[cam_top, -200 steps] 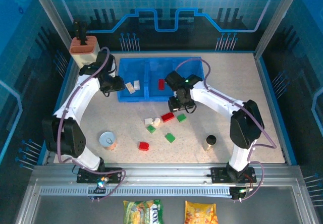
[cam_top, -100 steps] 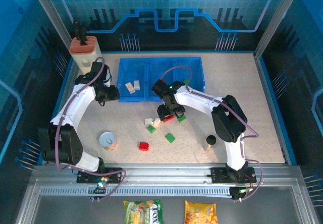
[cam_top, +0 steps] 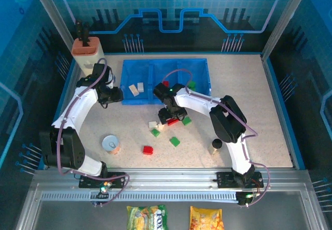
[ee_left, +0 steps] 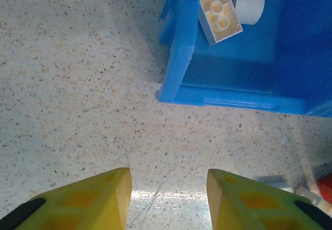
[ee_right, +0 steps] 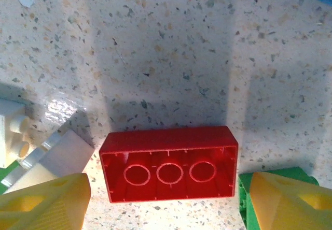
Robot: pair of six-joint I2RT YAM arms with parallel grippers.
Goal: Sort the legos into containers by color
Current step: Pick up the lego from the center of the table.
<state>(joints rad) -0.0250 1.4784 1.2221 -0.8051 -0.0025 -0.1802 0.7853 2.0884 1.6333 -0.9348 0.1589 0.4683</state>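
My right end effector stands wide, its fingers either side of an upturned red brick on the bench, not gripping it. My left end effector is narrowly parted and empty, near the blue tray holding white bricks.

The blue tray lay toward the desk's far edge, its three compartments side by side: two cream bricks in the left, a red brick in the middle, a green brick in the right. On the desk before it lay a long red brick, hollow side up, with white bricks just left of it, a loose green brick nearby and a small red brick nearer the front edge
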